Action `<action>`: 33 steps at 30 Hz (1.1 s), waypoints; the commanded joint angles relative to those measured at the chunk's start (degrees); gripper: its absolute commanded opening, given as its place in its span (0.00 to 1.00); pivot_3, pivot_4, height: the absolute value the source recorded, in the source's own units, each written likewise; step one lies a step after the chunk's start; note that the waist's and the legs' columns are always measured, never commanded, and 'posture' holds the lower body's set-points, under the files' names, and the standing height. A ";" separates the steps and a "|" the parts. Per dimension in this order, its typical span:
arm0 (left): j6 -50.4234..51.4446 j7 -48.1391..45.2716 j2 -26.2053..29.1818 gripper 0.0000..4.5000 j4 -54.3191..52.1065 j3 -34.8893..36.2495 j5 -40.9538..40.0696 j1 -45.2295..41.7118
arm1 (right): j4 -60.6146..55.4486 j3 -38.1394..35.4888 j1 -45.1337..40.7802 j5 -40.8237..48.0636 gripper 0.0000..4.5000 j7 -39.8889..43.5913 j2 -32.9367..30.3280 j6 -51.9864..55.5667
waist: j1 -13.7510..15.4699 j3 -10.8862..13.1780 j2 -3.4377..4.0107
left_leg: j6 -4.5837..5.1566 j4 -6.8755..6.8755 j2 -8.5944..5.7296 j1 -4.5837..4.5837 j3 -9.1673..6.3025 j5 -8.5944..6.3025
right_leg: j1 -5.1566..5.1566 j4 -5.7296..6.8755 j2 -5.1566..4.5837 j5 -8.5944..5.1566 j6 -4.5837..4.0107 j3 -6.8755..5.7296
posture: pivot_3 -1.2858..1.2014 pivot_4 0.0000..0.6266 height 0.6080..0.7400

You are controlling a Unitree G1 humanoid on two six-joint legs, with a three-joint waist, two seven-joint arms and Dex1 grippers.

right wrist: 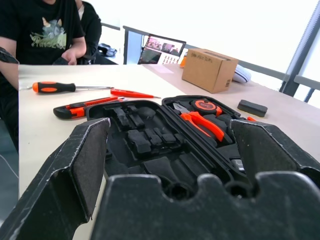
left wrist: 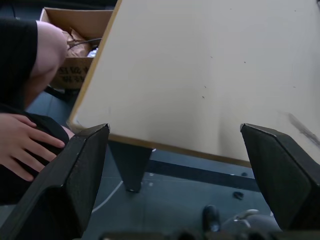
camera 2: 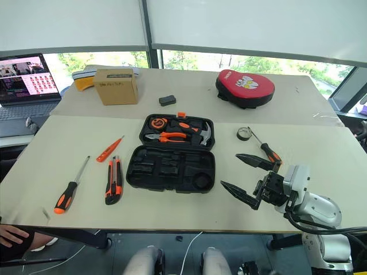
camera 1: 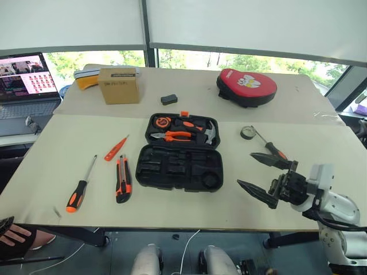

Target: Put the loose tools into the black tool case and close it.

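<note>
The right gripper (camera 1: 259,175) is held low over the near right part of the bench (camera 1: 241,215), with its jaws wide apart and nothing held between them. It is tipped on its side and pointed across the bench toward the black tool case (camera 1: 178,166), but it is kept apart from it. The left gripper (left wrist: 175,150) is held out past the near left edge of the bench, pointed a little down, with its jaws also wide apart and nothing gripped. No tool has been picked up yet, so the first pick is judged to be the step in hand. It would be done best if the tool nearest a gripper were taken first, and if each handle were gripped across its thick middle so it cannot slip. The case lies open and flat in the middle of the bench, with empty slots in its near half. To its left lie a long screwdriver (camera 1: 77,195), then the utility knife (camera 1: 123,180) just beside the case, and farther back the thin orange tester screwdriver (camera 1: 114,149). To its right lie the second screwdriver (camera 1: 274,149), close to the right gripper, and behind it the small tape roll (camera 1: 248,132). The lid should be shut only when all the tools are sitting down in their slots.
</note>
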 commanded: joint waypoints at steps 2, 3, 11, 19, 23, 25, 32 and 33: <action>11.76 3.21 3.56 1.00 -8.99 2.25 -8.24 -3.86 | -1.26 -0.49 1.00 -0.64 0.99 0.92 -0.35 -2.51 | 0.05 -0.06 -0.10 | -0.06 0.00 -0.01 0.02 0.00 -0.03 | 0.02 0.01 -0.04 0.00 0.00 -0.02 | 0.52 0.24 1.00; 13.90 3.24 4.97 1.00 -11.14 0.74 -8.71 -4.39 | -1.21 -0.34 1.18 -0.69 0.99 1.10 -0.43 -2.66 | 0.05 -0.11 -0.18 | -0.07 0.00 -0.01 0.02 0.00 -0.04 | 0.04 0.02 -0.05 0.00 0.00 -0.01 | 0.52 0.24 1.00; 30.79 12.72 11.11 1.00 -17.88 -12.98 -8.79 -14.55 | -1.14 -0.39 1.06 -0.07 0.99 2.03 -1.17 -2.30 | -0.62 -0.02 0.18 | 0.15 -0.02 -0.05 0.02 0.10 0.09 | 0.13 0.09 0.04 0.00 0.00 0.18 | 0.52 0.24 1.00; 30.67 18.87 4.41 0.88 -19.85 -24.16 -5.64 -22.39 | -1.32 -0.02 0.94 0.13 1.00 2.27 -1.20 -2.27 | -1.33 0.03 0.25 | 0.30 -0.04 0.04 -0.02 0.05 0.19 | 0.09 0.15 0.26 -0.01 -0.02 0.23 | 0.52 0.24 1.00; 30.76 18.23 4.45 0.57 -19.70 -26.16 -4.09 -21.45 | -1.24 0.16 1.06 -0.30 1.00 2.35 -1.17 -2.66 | -1.29 0.04 0.34 | 0.30 -0.04 -0.01 0.03 0.06 0.19 | 0.12 0.15 0.19 -0.01 -0.02 0.24 | 0.52 0.24 1.00; 30.09 17.31 5.15 0.41 -19.22 -25.18 -3.42 -20.77 | -1.19 -0.20 1.33 -0.25 1.00 2.28 -1.24 -2.68 | -1.30 0.05 0.37 | 0.30 -0.04 -0.04 0.02 0.07 0.19 | 0.12 0.15 0.13 -0.01 -0.02 0.24 | 0.52 0.24 1.00; 14.81 3.92 14.90 0.14 -16.79 -22.29 1.06 -21.73 | -2.59 -3.83 2.95 0.70 1.00 0.07 -1.59 -2.48 | -1.24 0.11 0.25 | 0.27 -0.04 0.00 -0.07 0.05 0.17 | 0.00 0.15 0.12 -0.03 -0.08 0.19 | 0.52 0.24 1.00; 10.65 -0.43 16.16 0.14 -16.41 -23.44 0.67 -24.13 | -3.08 -4.65 3.57 0.93 1.00 -0.28 -1.82 -2.12 | -0.94 0.13 0.28 | 0.09 -0.04 0.01 -0.06 0.04 0.08 | 0.02 0.14 0.10 -0.03 -0.09 0.17 | 0.52 0.24 1.00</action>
